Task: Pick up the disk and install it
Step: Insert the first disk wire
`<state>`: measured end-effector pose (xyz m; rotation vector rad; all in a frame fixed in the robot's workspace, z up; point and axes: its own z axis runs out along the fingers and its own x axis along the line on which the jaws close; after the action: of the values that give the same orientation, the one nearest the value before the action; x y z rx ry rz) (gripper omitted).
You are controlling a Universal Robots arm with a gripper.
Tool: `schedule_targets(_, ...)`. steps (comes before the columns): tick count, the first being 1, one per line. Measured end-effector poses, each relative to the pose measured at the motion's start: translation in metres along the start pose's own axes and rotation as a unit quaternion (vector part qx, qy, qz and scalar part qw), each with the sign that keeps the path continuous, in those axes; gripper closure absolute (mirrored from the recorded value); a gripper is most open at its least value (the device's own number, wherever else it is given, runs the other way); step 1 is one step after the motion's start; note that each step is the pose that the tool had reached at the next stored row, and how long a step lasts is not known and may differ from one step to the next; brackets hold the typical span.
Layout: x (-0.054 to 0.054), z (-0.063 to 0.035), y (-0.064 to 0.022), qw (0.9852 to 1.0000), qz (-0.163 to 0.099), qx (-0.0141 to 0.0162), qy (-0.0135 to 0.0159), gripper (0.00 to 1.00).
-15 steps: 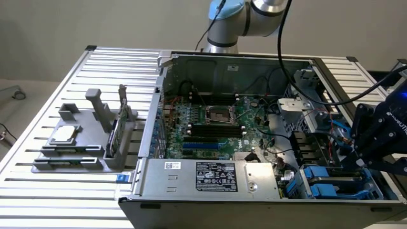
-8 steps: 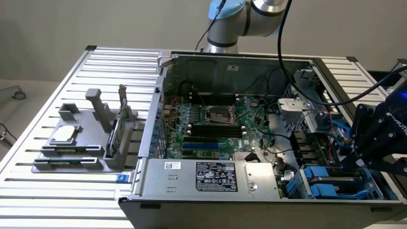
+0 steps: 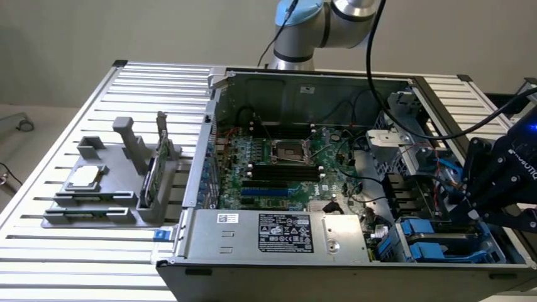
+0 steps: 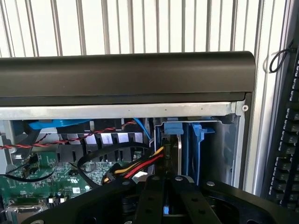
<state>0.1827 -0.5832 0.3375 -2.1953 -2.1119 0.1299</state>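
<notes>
While the open computer case (image 3: 336, 189) lies on its side on a slatted metal surface (image 3: 100, 251) backed by a plain pale wall, the gripper (image 3: 491, 189) hangs over the drive bay at the case's near corner on the exterior view's right. Its jaws are closed; whether they hold anything cannot be told. Blue-railed, the disk (image 4: 180, 149) stands upright in the bay just beside a second blue carrier (image 4: 196, 144), close against the case's side wall. A grey fixture tray (image 3: 100, 189) sits well apart on the exterior view's left, with bare slats around it.
</notes>
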Motion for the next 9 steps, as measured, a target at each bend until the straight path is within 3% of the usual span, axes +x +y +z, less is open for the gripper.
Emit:
schedule_targets(5,0.0,0.0009,0.0002,1.0,-0.001,0.0,0.0067,0.89)
schedule_targets(9,-0.0001,-0.0001,0.0001,1.0,-0.001,0.0002,0.0089,0.89)
